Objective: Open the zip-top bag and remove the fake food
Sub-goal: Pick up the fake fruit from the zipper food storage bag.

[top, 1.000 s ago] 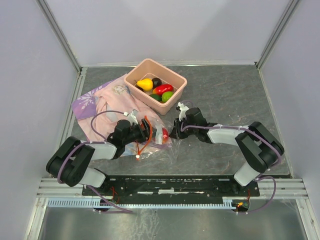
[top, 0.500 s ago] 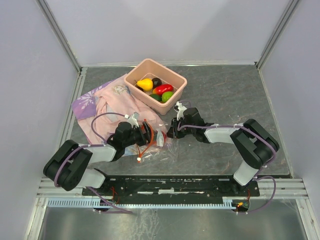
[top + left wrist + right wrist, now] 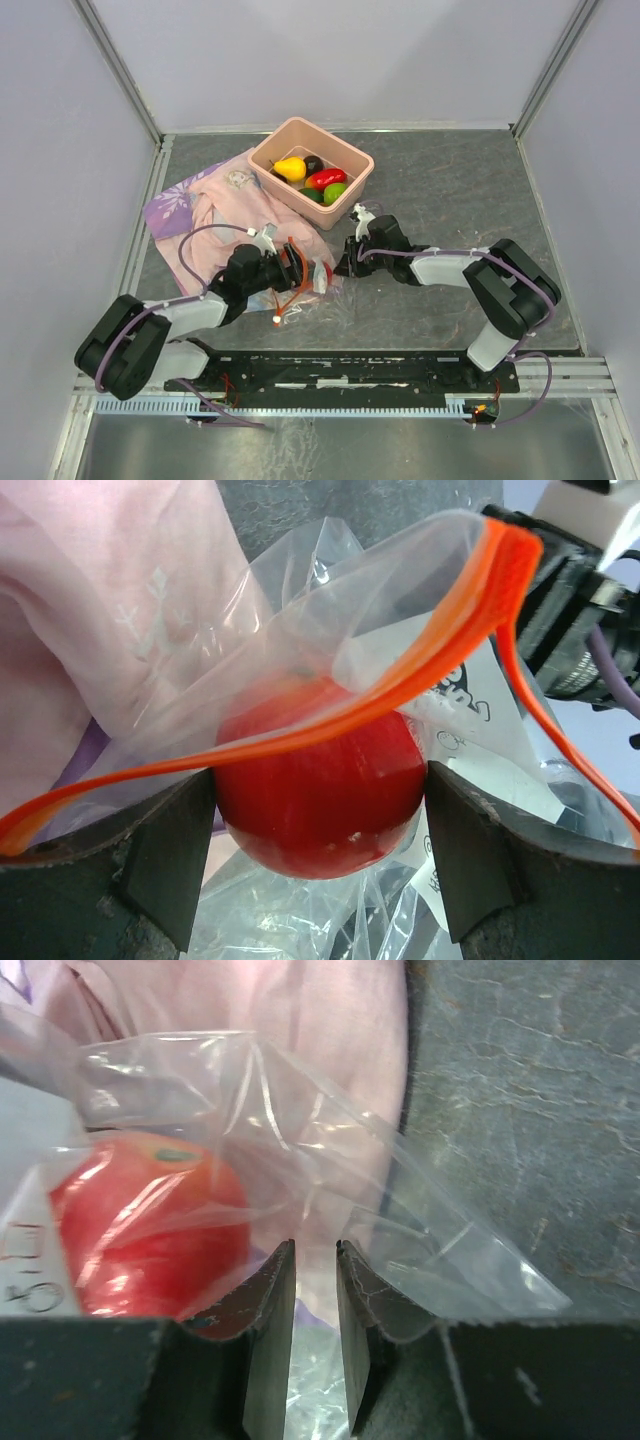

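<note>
The zip-top bag lies crumpled between my two grippers, its orange-red zip strip parted and arching over the left fingers. My left gripper reaches into the bag's mouth and is shut on a glossy red fruit, which touches both fingers. My right gripper is at the bag's clear far side, with its jaws slightly open and not pinching the film. The same red fruit shows through the plastic to the left of the right fingers. More fake food, yellow, red, green and dark, lies in the pink tub.
The pink-and-purple printed cloth is spread under and left of the bag, reaching up to the tub. Grey tabletop lies right of the tub. Metal frame rails border the table.
My left gripper has pushed a little to the right, deeper into the bag's mouth. The right gripper has shifted slightly left toward it, and the bag has bunched up.
</note>
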`<state>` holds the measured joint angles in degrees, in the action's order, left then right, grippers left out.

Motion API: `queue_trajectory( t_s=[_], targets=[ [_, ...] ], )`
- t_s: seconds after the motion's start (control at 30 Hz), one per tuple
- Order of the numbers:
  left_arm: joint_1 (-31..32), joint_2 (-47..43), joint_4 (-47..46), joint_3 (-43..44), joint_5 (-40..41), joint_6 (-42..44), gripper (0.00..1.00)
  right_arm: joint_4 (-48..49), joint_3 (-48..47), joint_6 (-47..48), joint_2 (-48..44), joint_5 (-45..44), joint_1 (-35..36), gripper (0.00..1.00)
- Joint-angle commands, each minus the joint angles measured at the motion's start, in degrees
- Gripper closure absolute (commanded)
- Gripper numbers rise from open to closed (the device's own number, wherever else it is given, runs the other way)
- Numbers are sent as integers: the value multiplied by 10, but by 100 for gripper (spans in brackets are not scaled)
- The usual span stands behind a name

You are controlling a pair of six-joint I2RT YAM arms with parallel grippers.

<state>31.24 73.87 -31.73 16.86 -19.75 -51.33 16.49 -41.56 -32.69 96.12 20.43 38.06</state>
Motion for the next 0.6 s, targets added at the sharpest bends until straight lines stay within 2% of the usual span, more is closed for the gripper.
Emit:
queue_trajectory(
  t_s=[0.0,0.23,0.57],
  targets=[
    [1,-48,22,10,2,31,46,-51,-13,24,-17,-42,-13,69],
    [-8,-86,71,1,8,49,45,-73,-16,30,-12,-55,-19,71],
    [-11,-92,105,0,15,67,40,-83,-18,37,-14,-57,-19,71]
  ],
)
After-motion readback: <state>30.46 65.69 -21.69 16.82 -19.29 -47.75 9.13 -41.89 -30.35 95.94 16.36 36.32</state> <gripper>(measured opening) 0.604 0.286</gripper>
